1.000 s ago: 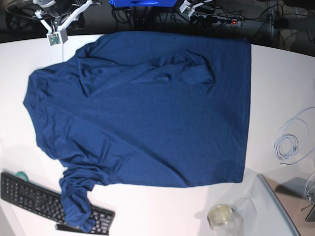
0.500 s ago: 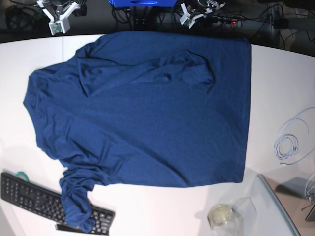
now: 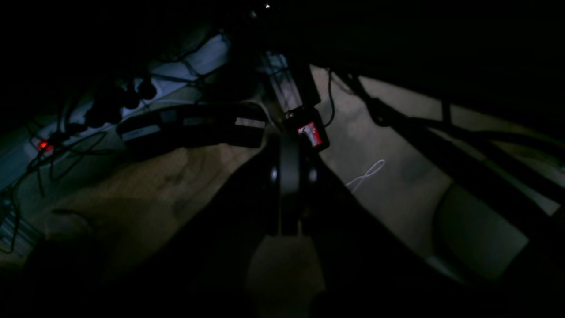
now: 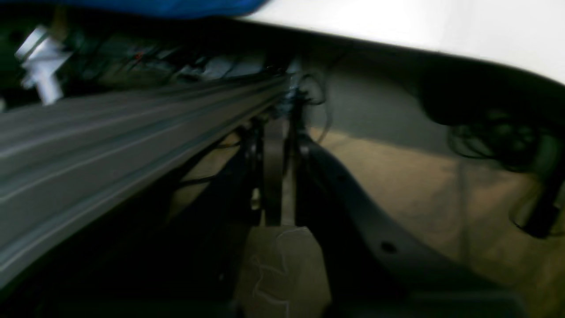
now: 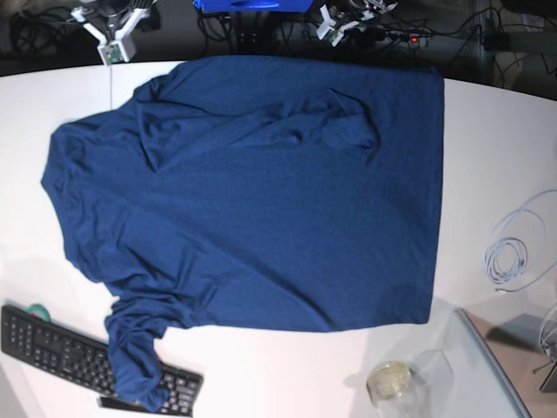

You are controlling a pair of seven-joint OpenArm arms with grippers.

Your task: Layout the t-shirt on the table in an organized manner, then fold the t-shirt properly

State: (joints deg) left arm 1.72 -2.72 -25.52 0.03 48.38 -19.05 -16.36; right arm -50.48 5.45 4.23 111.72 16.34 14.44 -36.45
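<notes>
The dark navy t-shirt (image 5: 261, 192) lies spread over the white table (image 5: 496, 131), wrinkled. One sleeve is folded onto the body near the far edge, and the other sleeve hangs bunched over the keyboard. My right gripper (image 5: 111, 42) is off the table's far edge at the upper left, shut and empty. My left gripper (image 5: 335, 22) is beyond the far edge at the upper middle, also shut and empty. In the right wrist view, the closed fingers (image 4: 273, 176) point under the table, with a strip of t-shirt (image 4: 154, 6) at the top. The left wrist view is dark, with its closed fingers (image 3: 289, 176) over the floor.
A black keyboard (image 5: 52, 344) lies at the front left. A white cable coil (image 5: 513, 252) lies at the right. A glass jar (image 5: 390, 381) and a grey glass-edged stand (image 5: 500, 357) are at the front right. Cables and a power strip (image 5: 409, 37) lie behind the table.
My right gripper has drawn back from the table's far left corner and shifted slightly right. My left gripper has shifted a little toward the table. The t-shirt has not moved.
</notes>
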